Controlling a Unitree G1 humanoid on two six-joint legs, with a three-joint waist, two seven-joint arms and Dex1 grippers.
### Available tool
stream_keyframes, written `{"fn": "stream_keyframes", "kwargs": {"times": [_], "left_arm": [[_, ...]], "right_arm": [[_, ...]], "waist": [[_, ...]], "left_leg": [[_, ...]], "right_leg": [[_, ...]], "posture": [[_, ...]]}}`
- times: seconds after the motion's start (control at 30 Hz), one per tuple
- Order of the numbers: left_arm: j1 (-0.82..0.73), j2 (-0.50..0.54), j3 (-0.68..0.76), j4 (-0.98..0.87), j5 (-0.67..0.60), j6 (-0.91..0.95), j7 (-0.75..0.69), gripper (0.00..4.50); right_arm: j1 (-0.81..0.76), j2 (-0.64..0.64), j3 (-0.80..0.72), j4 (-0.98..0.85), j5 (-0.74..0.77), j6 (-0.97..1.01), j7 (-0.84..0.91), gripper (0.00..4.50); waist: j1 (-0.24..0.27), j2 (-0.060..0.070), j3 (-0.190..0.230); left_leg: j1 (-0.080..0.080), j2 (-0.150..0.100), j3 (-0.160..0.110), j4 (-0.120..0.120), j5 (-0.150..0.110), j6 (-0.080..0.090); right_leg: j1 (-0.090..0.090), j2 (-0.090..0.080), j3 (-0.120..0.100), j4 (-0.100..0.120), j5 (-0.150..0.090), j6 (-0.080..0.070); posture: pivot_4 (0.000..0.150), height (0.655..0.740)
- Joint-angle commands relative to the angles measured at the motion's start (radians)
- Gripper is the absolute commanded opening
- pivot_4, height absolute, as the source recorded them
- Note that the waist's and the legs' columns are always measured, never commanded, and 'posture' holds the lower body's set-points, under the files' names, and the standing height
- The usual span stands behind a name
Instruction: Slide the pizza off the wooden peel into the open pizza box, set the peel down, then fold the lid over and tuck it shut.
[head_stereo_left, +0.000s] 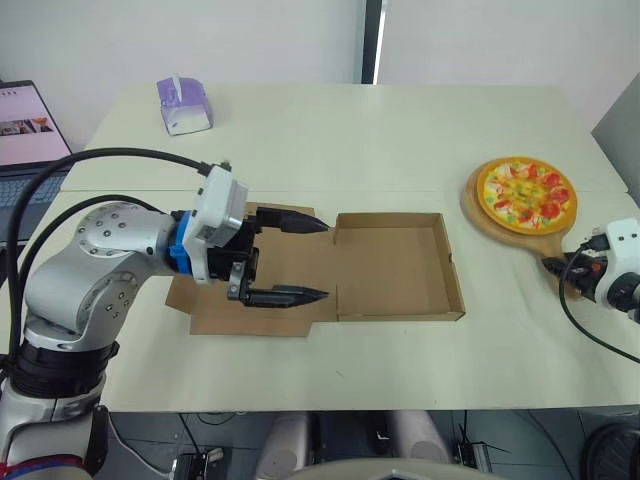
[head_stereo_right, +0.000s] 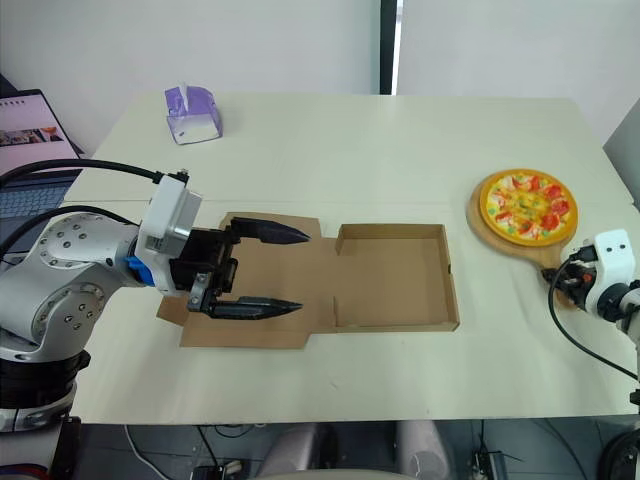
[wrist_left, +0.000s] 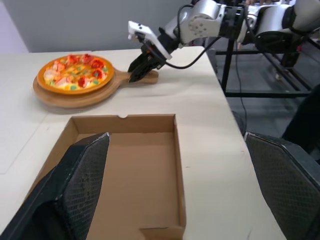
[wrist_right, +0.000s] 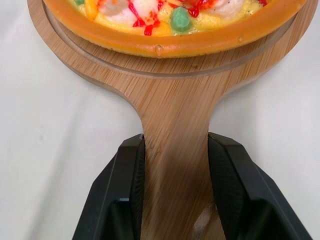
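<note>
Right wrist view: right fingers (wrist_right: 125, 170) grip the peel (wrist_right: 175, 100) handle, while left fingers (head_stereo_left: 295, 221) hang spread above the pizza box (head_stereo_left: 400, 316) lid (head_stereo_left: 215, 318).

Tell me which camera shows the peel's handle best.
The right wrist view: the peel handle sits close up, its wood grain clear, clamped by the right tool. Both head views show a short stub of it by that tool. The left wrist view shows it far off, partly behind the tool.
</note>
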Motion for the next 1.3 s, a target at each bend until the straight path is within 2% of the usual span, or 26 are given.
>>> {"fn": "stream_keyframes", "kwargs": {"times": [0.03, 0.23, 0.57, 0.8, 1.3], "left_arm": [[0.009, 0.029, 0.056, -0.011, -0.006, -0.006, 0.001, 4.50], [0.057, 0.071, 0.107, -0.034, -0.032, 0.021, 0.007, 4.50], [0.079, 0.104, 0.138, -0.035, -0.042, 0.038, 0.009, 4.50], [0.087, 0.108, 0.139, -0.043, -0.043, 0.039, 0.013, 4.50], [0.069, 0.111, 0.126, -0.039, -0.040, 0.038, 0.005, 4.50]], "right_arm": [[-0.043, -0.066, -0.068, -0.075, 0.033, -0.050, 0.040, 1.54], [-0.046, -0.191, -0.008, -0.186, 0.044, -0.066, 0.217, 1.54], [-0.058, -0.254, 0.096, -0.303, 0.040, -0.090, 0.380, 1.54], [-0.092, -0.260, 0.178, -0.258, -0.060, -0.262, 0.402, 1.54], [-0.149, -0.252, 0.221, -0.132, -0.178, -0.512, 0.414, 1.54]], "waist": [[0.003, 0.000, 0.000], [0.004, 0.006, 0.004], [0.019, 0.004, 0.004], [0.022, 0.004, 0.005], [0.020, 0.004, 0.005]], "left_leg": [[0.000, 0.000, 0.000, 0.000, 0.000, 0.000], [-0.001, 0.000, 0.000, 0.000, 0.000, 0.000], [-0.001, 0.000, 0.000, 0.000, 0.000, 0.000], [-0.002, 0.000, -0.001, 0.000, 0.000, 0.000], [-0.002, 0.000, -0.001, 0.001, 0.000, 0.000]], "right_leg": [[0.000, 0.000, 0.000, 0.000, 0.000, 0.000], [-0.001, 0.000, 0.000, 0.000, 0.000, 0.000], [0.000, 0.001, 0.000, -0.001, 0.000, 0.000], [-0.001, 0.000, -0.001, -0.002, 0.000, 0.000], [-0.001, 0.000, -0.001, -0.001, 0.000, 0.000]], "posture": [[0.150, 0.7251], [0.150, 0.7251], [0.150, 0.7251], [0.150, 0.7251], [0.150, 0.7251]]}}
